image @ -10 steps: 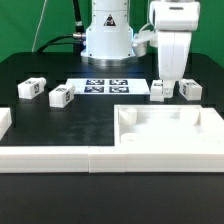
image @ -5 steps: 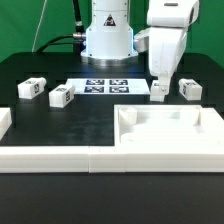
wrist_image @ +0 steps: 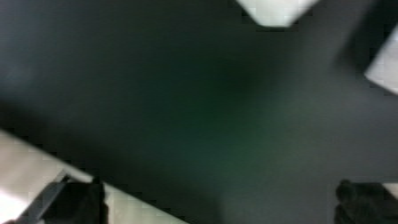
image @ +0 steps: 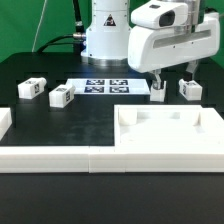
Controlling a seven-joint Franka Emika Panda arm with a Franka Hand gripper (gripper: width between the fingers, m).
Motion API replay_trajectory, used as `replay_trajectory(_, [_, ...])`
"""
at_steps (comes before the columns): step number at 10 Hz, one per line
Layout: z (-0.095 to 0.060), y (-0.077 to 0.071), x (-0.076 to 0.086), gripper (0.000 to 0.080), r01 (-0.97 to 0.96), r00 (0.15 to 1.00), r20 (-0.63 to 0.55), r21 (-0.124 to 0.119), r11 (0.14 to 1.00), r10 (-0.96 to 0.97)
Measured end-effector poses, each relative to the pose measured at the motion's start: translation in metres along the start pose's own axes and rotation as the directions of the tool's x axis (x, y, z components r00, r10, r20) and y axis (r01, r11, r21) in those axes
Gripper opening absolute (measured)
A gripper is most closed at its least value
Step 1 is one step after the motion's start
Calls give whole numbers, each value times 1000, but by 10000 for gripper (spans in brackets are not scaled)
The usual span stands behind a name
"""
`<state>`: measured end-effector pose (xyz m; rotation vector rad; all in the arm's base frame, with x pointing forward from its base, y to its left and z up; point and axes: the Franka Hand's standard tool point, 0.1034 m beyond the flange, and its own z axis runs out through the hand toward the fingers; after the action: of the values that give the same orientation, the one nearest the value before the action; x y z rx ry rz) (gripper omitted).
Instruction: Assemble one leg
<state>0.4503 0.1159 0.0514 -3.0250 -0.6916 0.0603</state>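
Four small white legs with tag marks lie on the black table: two at the exterior view's left point(image: 31, 89) point(image: 62, 96) and two at its right point(image: 158, 90) point(image: 189, 90). My gripper point(image: 175, 74) hangs just above the two right legs, turned broadside, open and empty. One fingertip point(image: 157, 78) is over the nearer right leg and the other is over the farther one. The wrist view is blurred. It shows my gripper point(wrist_image: 217, 205) with dark fingers point(wrist_image: 71, 200) far apart over bare table, and white patches at the edges.
The large white tray-like piece point(image: 165, 125) lies at the front right. Long white rails point(image: 45, 155) run along the front. The marker board point(image: 105, 86) lies in front of the robot base point(image: 108, 35).
The hand has turned from upright and narrow to broadside and has stayed at the same height above the right legs. No leg has moved.
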Motion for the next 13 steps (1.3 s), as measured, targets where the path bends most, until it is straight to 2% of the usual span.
replay_trajectory(3, [0, -24, 0, 649, -213, 977, 6, 16, 977, 213])
replay_trajectory(7, [1, -25, -2, 649, -236, 970, 62, 18, 972, 235])
replay_trajectory(10, [7, -55, -19, 649, -231, 939, 262, 8, 973, 221])
replay_trajectory(11, [7, -61, -27, 649, -223, 912, 352, 1, 975, 208])
replay_trajectory(13, [15, -64, -33, 649, -222, 858, 475, 0, 975, 195])
